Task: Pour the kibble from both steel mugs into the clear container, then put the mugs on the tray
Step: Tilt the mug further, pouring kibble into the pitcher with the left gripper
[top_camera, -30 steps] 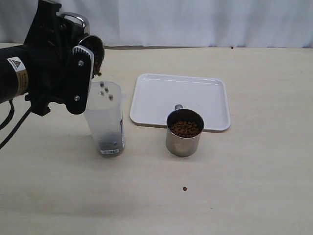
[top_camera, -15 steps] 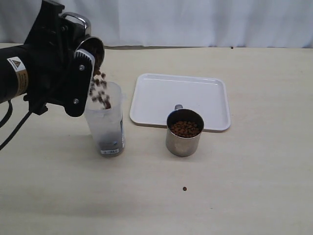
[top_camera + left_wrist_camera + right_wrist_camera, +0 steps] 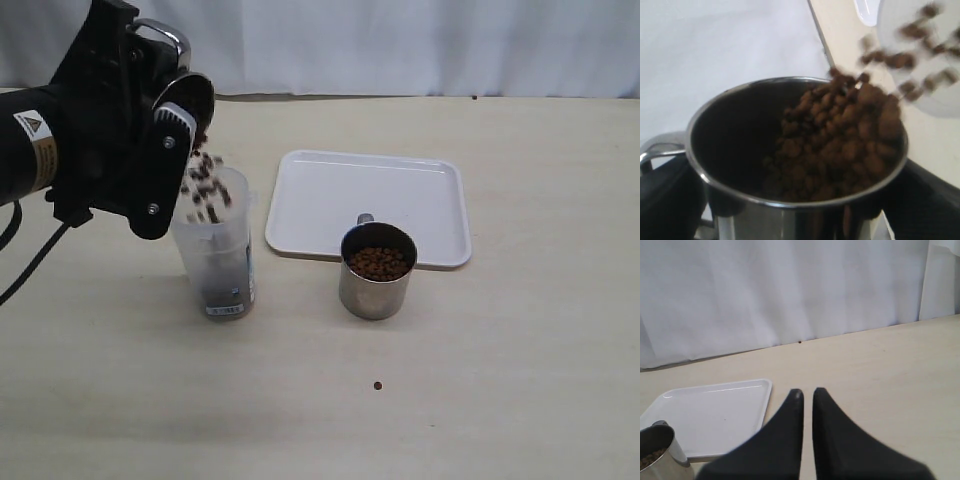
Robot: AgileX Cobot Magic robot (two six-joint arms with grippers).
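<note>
My left gripper (image 3: 155,75) is shut on one steel mug (image 3: 192,95), holding it tipped above the clear container (image 3: 218,262). Kibble (image 3: 205,185) streams from the mug's rim into the container's open mouth. The left wrist view shows the mug (image 3: 790,212) between both fingers, kibble (image 3: 840,145) piled at its lip, pellets blurred in the air. The other steel mug (image 3: 377,278) stands upright and full of kibble, at the near edge of the white tray (image 3: 330,195). My right gripper (image 3: 807,392) is shut and empty, hovering to the right of the tray (image 3: 715,405); it is outside the exterior view.
One stray pellet (image 3: 378,385) lies on the beige table in front of the standing mug. Another tiny dark speck (image 3: 474,97) sits near the white curtain at the back. The left arm's black body (image 3: 60,140) looms over the table's left side.
The held mug has tipped a little further. The fall of kibble grew from a few pellets to a steady stream. The right gripper and the standing mug have not moved.
</note>
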